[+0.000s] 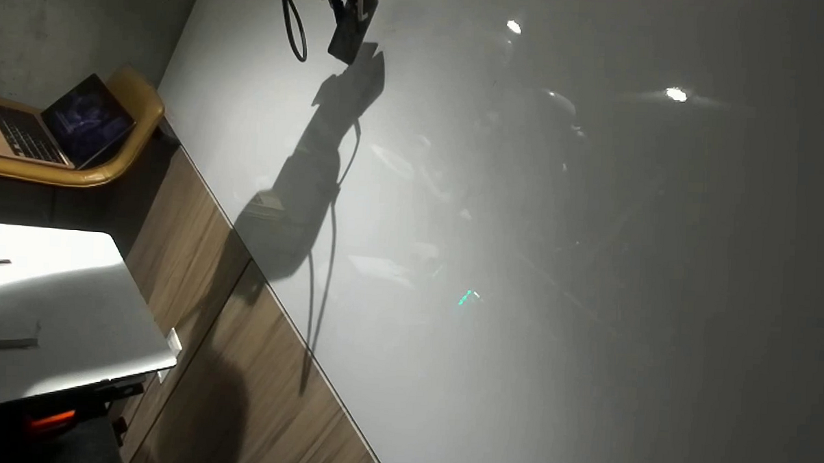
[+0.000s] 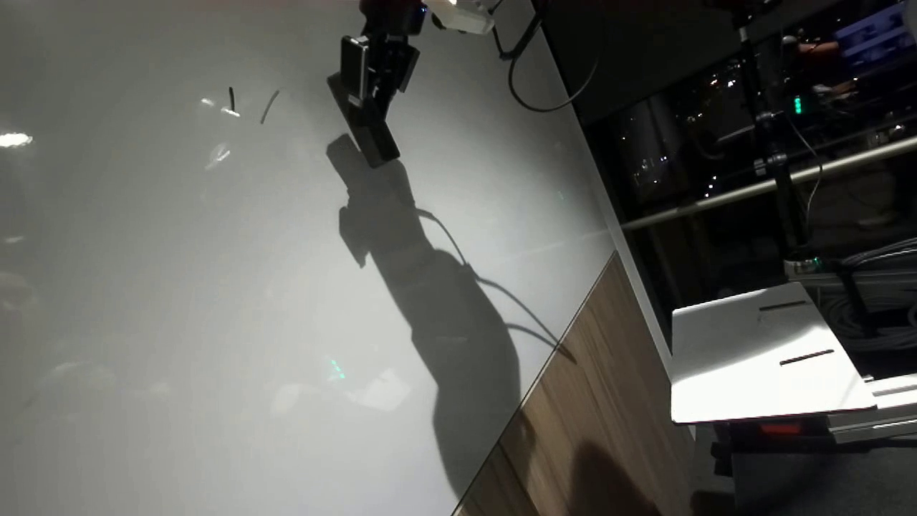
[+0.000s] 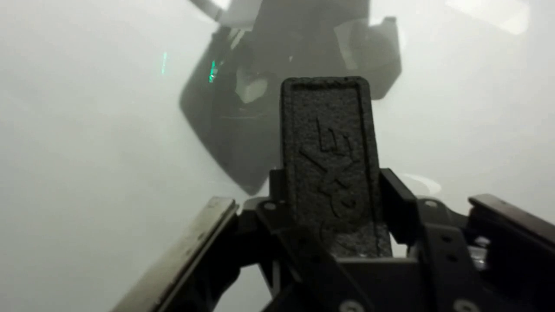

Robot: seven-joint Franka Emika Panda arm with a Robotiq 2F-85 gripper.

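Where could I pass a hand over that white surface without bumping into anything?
Probably across the broad stretch of white surface bordered by the big shadow, the wooden panel and the two dark strokes; only reflections show there. It's crowded around the gripper, shut on a black block, with a cable looping alongside.

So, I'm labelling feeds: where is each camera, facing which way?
Wrist view: on the wrist, facing the white surface past gripper and held block.
An exterior view: outside, facing the surface; gripper at top, laptop left.
An exterior view: outside, facing it too; gripper at top, marks left.
Both exterior views share the block and shadow.
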